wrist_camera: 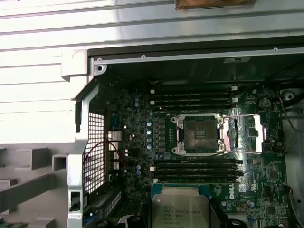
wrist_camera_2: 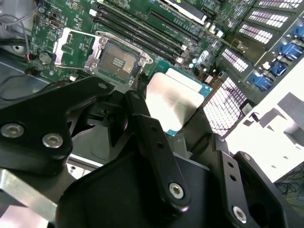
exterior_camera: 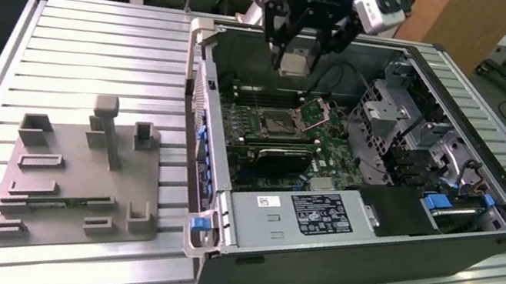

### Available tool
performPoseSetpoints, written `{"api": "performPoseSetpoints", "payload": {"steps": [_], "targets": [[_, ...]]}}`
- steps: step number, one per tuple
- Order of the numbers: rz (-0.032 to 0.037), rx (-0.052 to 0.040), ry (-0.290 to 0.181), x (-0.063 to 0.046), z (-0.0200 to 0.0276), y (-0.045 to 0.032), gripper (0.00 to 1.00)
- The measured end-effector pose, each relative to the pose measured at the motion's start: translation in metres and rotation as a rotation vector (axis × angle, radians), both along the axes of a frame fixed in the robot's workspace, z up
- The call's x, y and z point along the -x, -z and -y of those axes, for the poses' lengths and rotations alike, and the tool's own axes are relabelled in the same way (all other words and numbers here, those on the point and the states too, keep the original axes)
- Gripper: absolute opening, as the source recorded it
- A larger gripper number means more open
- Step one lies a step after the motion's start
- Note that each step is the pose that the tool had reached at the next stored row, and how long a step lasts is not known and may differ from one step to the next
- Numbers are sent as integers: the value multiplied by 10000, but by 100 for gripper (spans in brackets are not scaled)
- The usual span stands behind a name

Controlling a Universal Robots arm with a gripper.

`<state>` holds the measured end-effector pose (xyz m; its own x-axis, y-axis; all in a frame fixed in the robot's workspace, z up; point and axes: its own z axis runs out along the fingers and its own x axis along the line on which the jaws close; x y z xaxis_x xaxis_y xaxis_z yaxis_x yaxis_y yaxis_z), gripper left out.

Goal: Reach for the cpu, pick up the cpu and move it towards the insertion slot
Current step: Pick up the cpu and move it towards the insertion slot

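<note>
My gripper (exterior_camera: 294, 62) hangs over the far end of the open computer case (exterior_camera: 483, 253), shut on the cpu (exterior_camera: 294, 65). The cpu is a flat square chip with a silvery top and blue-green rim. In both wrist views the cpu (wrist_camera_2: 173, 99) (wrist_camera: 180, 209) sits between the black fingers (wrist_camera_2: 142, 123). The insertion slot (exterior_camera: 272, 120) lies on the green motherboard below and a little nearer than the gripper. It has a silver frame and a dark centre, and its lid is swung open to one side. Both wrist views show the insertion slot (wrist_camera_2: 118, 59) (wrist_camera: 197, 134) uncovered, apart from the cpu.
Long black memory slots (wrist_camera: 192, 97) run on both sides of the socket. A metal drive cage (exterior_camera: 394, 112) and a labelled box (exterior_camera: 319, 212) stand inside the case. A grey fixture plate (exterior_camera: 70, 172) with upright holders and a green memory stick (exterior_camera: 65, 201) lies at the exterior view's left.
</note>
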<state>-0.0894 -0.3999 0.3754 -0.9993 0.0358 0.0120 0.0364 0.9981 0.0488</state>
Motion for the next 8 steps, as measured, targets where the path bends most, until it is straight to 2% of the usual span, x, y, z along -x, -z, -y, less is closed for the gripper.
{"api": "performPoseSetpoints", "payload": {"steps": [8], "targets": [[0,0,0,0,-87,0,55]]}}
